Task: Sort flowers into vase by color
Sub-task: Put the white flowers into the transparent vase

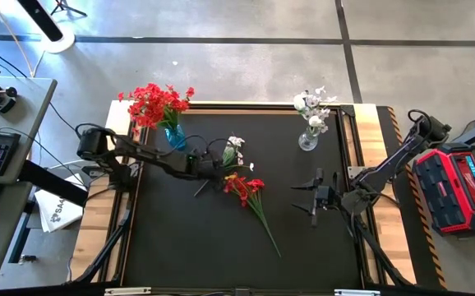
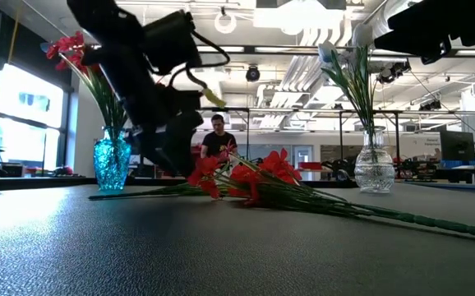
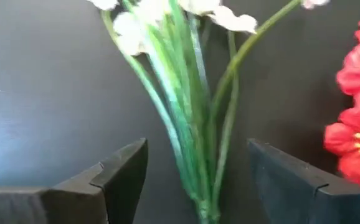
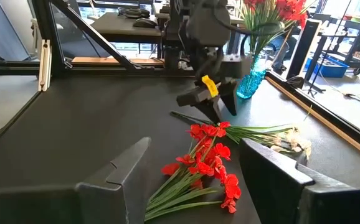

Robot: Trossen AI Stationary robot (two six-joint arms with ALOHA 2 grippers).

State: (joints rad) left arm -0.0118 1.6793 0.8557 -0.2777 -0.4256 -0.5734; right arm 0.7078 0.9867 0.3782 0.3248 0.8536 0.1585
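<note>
Two grippers stand released: left gripper (image 1: 214, 167) astride the white sprig (image 1: 233, 150), right gripper (image 1: 310, 197) waiting; no writing legible.

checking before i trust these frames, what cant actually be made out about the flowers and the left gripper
- Left gripper, left wrist view: open fingers straddle the white sprig; stems blurred, touching or not unclear.
- White sprig, low view: blossoms hidden behind the red blossoms.
- Red sprig, high view: blossom count too small to tell.
- Blue vase, high view: mouth covered by red blossoms.
</note>
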